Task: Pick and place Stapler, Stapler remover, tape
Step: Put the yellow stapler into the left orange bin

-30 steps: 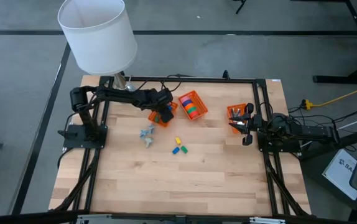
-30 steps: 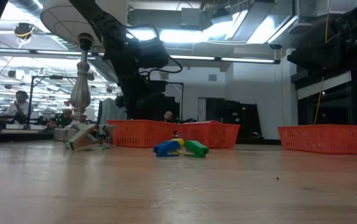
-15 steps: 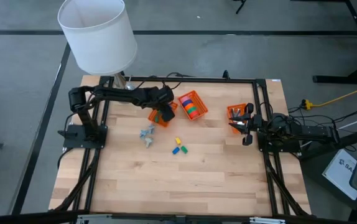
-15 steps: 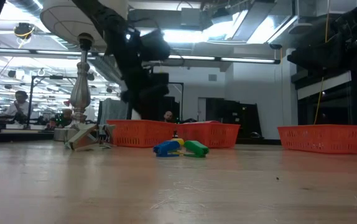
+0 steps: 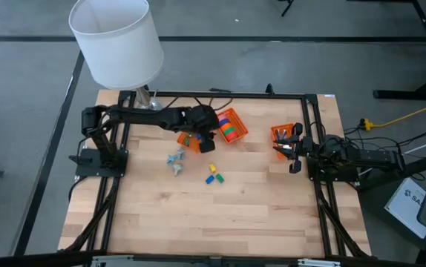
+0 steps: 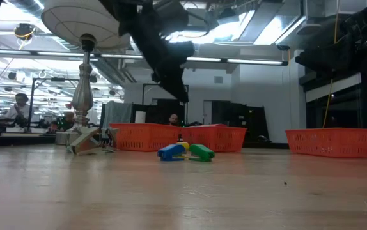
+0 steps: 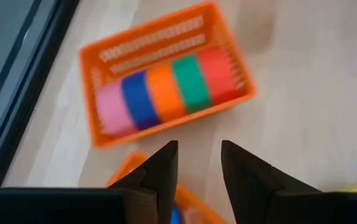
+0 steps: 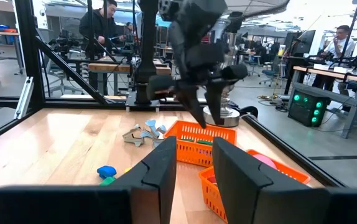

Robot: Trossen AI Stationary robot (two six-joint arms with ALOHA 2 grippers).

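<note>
My left gripper [image 5: 211, 142] [image 7: 199, 165] hangs open and empty above the table, between two orange baskets. The far basket [image 5: 240, 133] [image 7: 101, 134] holds a row of tape rolls [image 7: 166, 93]: pink, blue, orange, green and red. The near-left basket [image 5: 185, 139] is partly hidden under the arm and holds small coloured pieces. Grey stapler removers [image 5: 174, 158] [image 8: 144, 134] lie on the wood. So do small blocky blue, yellow and green staplers [image 5: 213, 174] [image 6: 185, 152]. My right gripper [image 5: 289, 145] [image 8: 194, 162] waits open at the table's right side.
A third orange basket [image 5: 280, 133] [image 6: 332, 142] sits under the right gripper. A lamp with a white shade [image 5: 116, 37] stands at the far left corner, its stem [image 6: 84, 83] beside the left arm. Bare wood fills the near half of the table [image 5: 213, 222]. People work at benches beyond the table.
My left gripper has risen from low over the near-left basket. It has also moved toward the table's right, and now hangs higher between that basket and the tape basket. Nothing on the table has moved.
</note>
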